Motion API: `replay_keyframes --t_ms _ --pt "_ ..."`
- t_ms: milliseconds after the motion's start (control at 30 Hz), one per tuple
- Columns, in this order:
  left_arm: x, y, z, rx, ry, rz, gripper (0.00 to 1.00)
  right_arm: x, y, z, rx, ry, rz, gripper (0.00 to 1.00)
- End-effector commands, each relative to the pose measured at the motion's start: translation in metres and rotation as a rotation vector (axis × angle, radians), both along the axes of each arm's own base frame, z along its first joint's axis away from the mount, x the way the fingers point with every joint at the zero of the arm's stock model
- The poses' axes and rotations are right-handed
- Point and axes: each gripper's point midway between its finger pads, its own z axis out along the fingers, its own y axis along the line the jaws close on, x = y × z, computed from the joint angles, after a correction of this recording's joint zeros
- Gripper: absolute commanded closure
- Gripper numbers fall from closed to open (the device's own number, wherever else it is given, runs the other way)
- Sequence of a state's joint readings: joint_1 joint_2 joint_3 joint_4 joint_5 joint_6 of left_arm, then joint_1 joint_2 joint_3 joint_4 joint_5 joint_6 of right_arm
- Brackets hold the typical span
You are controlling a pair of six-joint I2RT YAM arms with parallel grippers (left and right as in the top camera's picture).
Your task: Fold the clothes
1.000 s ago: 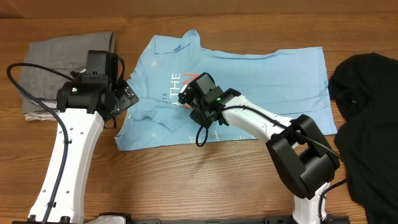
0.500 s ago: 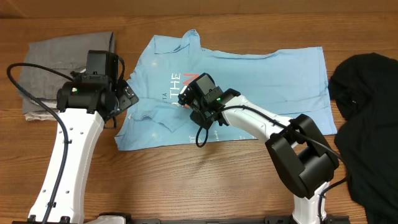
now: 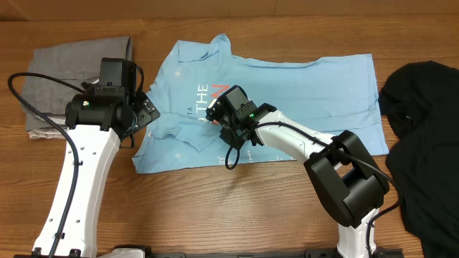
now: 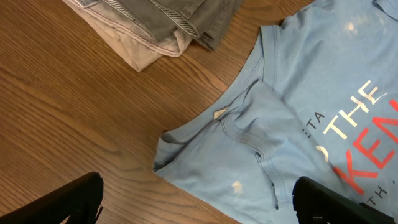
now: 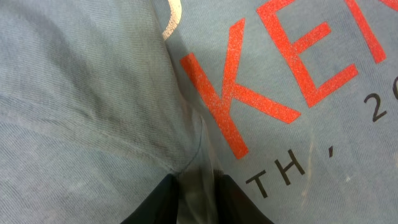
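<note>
The light blue T-shirt (image 3: 301,86) lies spread on the wooden table, its white and red-orange lettering facing up. My right gripper (image 3: 214,115) presses down on the print near the shirt's middle. In the right wrist view its two dark fingers (image 5: 155,202) are closing on a raised fold of the shirt's fabric (image 5: 93,81), and the right gripper (image 5: 199,199) is still part open. My left gripper (image 3: 147,115) hovers open over the shirt's left sleeve (image 4: 249,143), and in its own wrist view the left gripper (image 4: 198,202) has nothing between its fingers. The black garment (image 3: 423,143) lies bunched at the far right.
Folded grey trousers (image 3: 64,72) sit at the back left with a beige garment (image 4: 124,43) under them. Bare wood (image 3: 215,208) runs along the front of the table. The right arm's cable loops over the shirt's lower hem (image 3: 231,159).
The right gripper's jaws have closed in on the fold of the T-shirt. Neither arm has visibly shifted, and the left gripper stays wide open.
</note>
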State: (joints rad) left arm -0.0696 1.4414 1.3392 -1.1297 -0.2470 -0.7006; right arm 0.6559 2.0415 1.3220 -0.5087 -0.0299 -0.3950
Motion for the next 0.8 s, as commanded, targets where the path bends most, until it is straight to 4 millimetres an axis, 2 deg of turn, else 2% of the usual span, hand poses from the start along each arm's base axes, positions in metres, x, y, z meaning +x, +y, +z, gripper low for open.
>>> replay_keyframes --t_ms 0,267,367,467,667,767 --pt "0.001 0.002 -0.001 0.006 0.000 0.009 0.00 -0.002 0.002 -0.005 0.008 0.015 -0.002 0.76" --pt "0.001 0.002 -0.001 0.005 0.000 0.008 0.00 0.014 0.008 0.017 0.044 -0.039 -0.014 0.78" --pt "0.001 0.002 -0.001 0.005 0.000 0.008 0.00 0.021 0.005 0.019 0.027 -0.071 -0.030 0.78" --pt "0.001 0.002 -0.001 0.005 0.000 0.008 0.00 0.024 0.002 0.019 0.011 -0.085 -0.039 0.85" --pt "0.001 0.002 -0.001 0.005 0.000 0.008 0.00 0.026 0.003 0.020 0.020 -0.097 -0.041 0.87" --pt "0.001 0.002 -0.001 0.005 0.000 0.008 0.00 0.029 0.003 0.020 0.026 -0.105 -0.043 0.93"
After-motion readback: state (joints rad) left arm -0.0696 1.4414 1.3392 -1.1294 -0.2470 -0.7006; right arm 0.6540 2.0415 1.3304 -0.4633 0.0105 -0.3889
